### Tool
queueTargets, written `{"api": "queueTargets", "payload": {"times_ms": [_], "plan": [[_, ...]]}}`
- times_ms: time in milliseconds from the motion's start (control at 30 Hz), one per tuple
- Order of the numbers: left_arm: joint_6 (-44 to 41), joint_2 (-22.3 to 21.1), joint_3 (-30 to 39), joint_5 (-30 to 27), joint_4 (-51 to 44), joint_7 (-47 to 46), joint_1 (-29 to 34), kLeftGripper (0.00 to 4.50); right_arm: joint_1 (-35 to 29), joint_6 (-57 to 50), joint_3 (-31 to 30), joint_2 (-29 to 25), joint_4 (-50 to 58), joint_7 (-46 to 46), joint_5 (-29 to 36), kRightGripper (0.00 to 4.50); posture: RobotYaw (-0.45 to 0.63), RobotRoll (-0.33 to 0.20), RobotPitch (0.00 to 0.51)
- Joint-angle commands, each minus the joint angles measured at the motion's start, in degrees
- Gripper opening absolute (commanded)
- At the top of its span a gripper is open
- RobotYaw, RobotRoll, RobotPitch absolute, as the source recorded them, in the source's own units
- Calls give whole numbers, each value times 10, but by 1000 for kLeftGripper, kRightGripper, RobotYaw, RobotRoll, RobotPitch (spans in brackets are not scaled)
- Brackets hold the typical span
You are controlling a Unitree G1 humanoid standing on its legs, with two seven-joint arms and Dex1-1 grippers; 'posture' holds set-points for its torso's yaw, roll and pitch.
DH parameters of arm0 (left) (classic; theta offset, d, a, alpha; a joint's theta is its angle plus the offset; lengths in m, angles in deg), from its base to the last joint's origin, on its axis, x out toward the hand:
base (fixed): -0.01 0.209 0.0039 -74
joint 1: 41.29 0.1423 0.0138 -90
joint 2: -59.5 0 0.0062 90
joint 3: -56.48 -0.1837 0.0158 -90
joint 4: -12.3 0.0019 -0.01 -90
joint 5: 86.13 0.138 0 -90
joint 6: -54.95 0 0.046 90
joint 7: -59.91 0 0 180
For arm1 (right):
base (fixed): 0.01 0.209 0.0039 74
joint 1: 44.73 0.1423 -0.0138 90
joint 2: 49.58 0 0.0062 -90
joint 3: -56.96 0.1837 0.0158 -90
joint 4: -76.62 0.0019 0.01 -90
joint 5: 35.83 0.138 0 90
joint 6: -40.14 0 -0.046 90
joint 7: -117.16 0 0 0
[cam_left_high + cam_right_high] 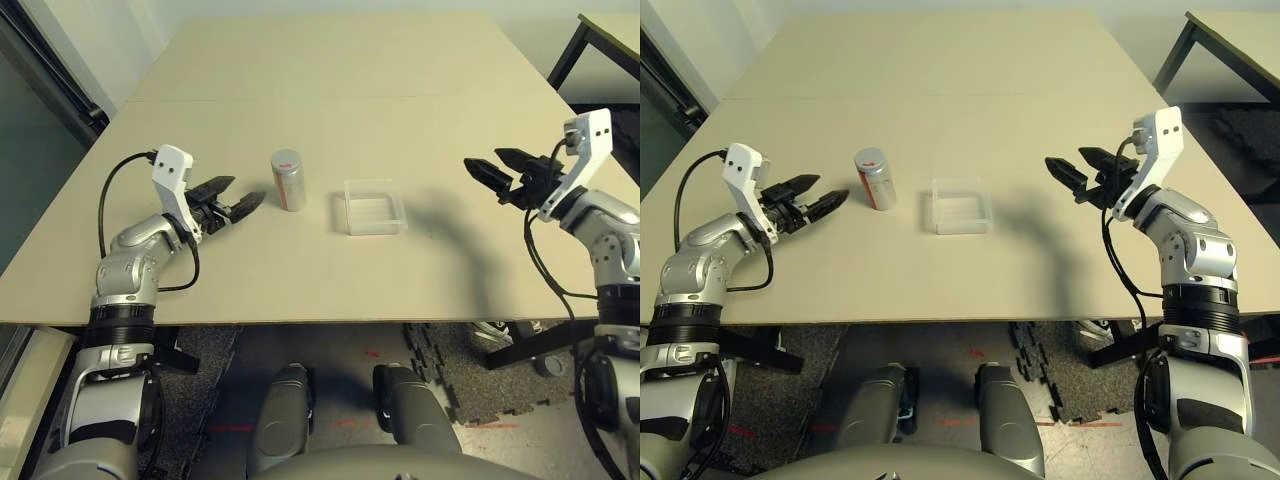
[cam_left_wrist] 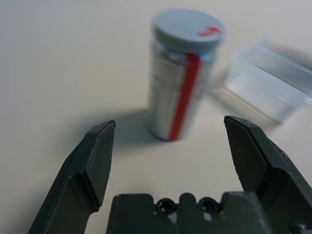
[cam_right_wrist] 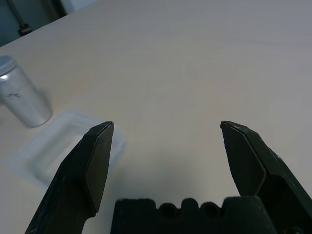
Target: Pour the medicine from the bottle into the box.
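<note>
Approach step: left gripper (image 1: 232, 201), fingers spread wide and empty, faces the capped bottle (image 1: 288, 180) just ahead; next, advance and clamp it.

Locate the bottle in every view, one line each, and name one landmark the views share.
Left eye view: the bottle stands upright left of centre, between the left gripper and the box.
Right eye view: left of centre, same neighbours.
Left wrist view: centred ahead of the open fingers.
Right wrist view: at the left edge, beyond the box.
Shared landmark: the box.
</note>
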Motion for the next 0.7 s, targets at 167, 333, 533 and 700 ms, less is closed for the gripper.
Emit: {"api": "queueTargets", "payload": {"times_ms": [167,333,533,700], "plan": [[11,10,-23,13,20,2,-9,4481,-6,-10,-7,6,12,1,3,4500,49,0,93],[51,29,-30,32,82,-8,-44,4481,-1,-10,-13,16,17,1,3,4500,33,0,91],[93,54,-36,53,147,-16,-81,4481,0,-37,-30,18,46,25,21,4500,16,0,94],[111,70,-41,61,175,-17,-96,4481,-5,-78,-55,9,87,56,38,4500,4,0,100]]}}
